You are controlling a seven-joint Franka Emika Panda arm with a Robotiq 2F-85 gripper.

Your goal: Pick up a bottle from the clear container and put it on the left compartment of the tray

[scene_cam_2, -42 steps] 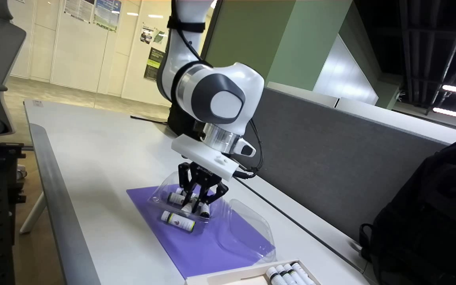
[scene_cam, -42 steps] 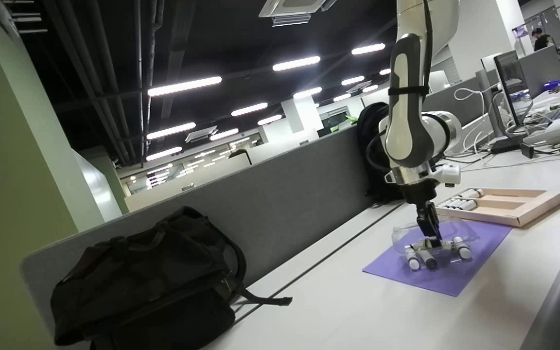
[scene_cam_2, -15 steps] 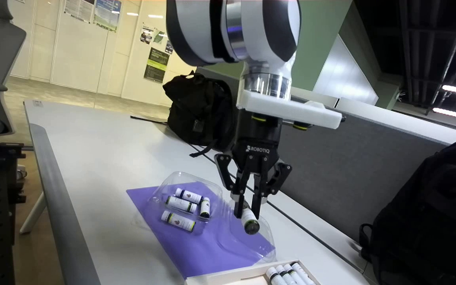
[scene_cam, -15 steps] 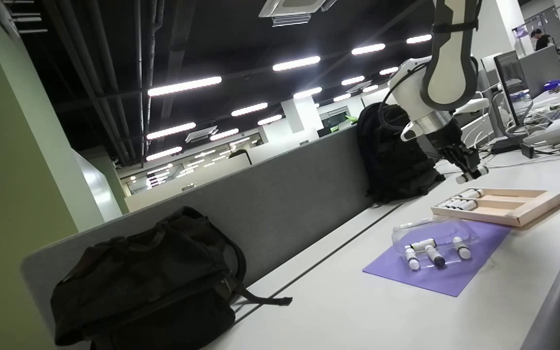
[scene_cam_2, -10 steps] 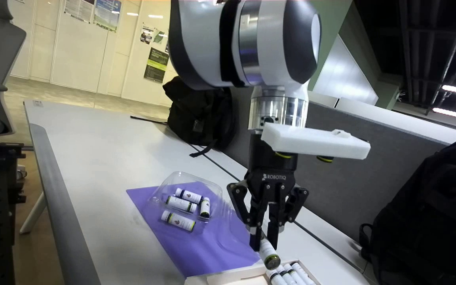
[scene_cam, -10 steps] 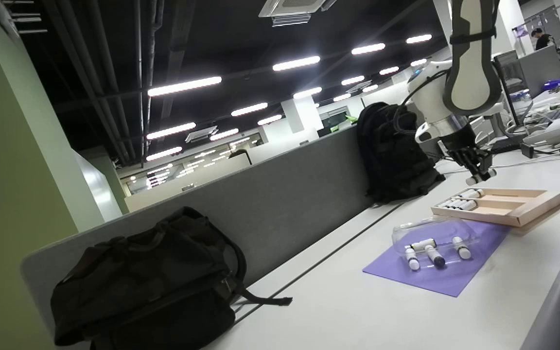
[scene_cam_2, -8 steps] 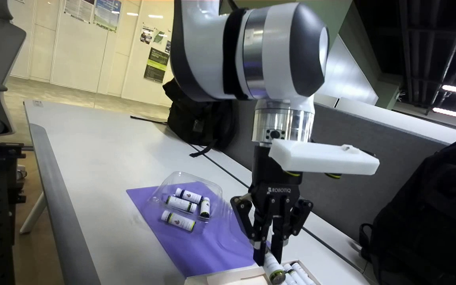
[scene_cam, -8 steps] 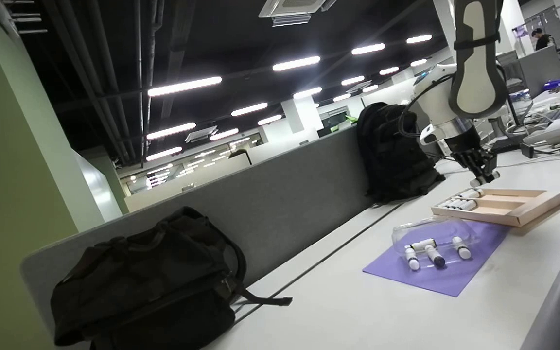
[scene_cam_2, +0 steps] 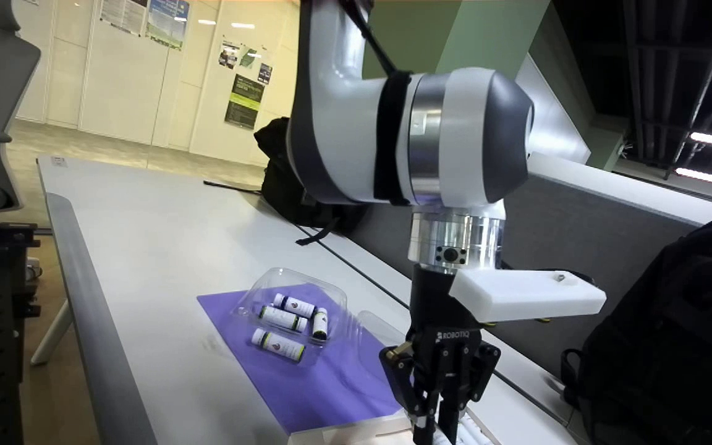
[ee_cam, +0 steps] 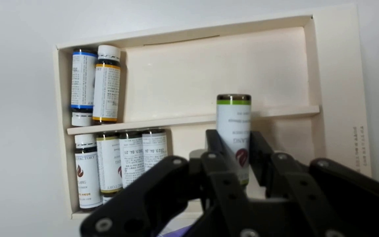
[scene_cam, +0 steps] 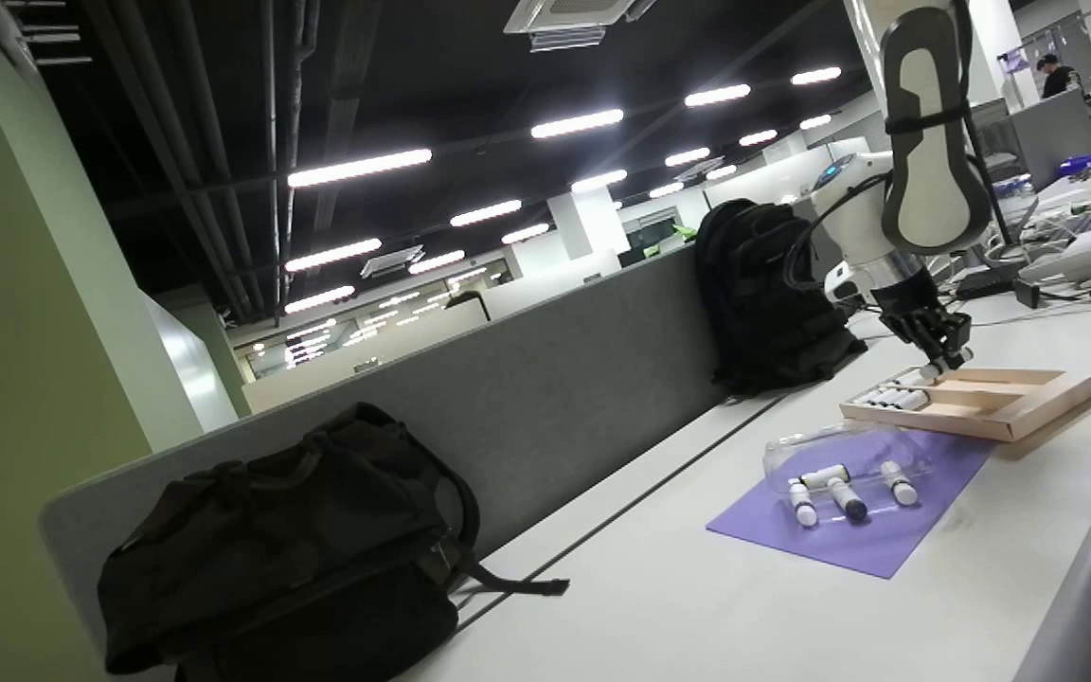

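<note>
While the pincer (ee_cam: 235, 140) grips a cylindrical bottle (ee_cam: 233, 128), a shallow divided tray (ee_cam: 341, 82) lies beneath.

Wrist view: close above tray (ee_cam: 209, 75), downward; exterior views: farther, sharing mat (scene_cam_2: 306, 392).

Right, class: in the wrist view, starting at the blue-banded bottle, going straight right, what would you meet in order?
Blue-banded bottle, orange-banded bottle, green-banded bottle held in the pincer, broad end of the tray.

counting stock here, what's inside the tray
The tray holds two bottles in one compartment and at least four bottles in the other; the gripper and held bottle hide part of the latter.
</note>
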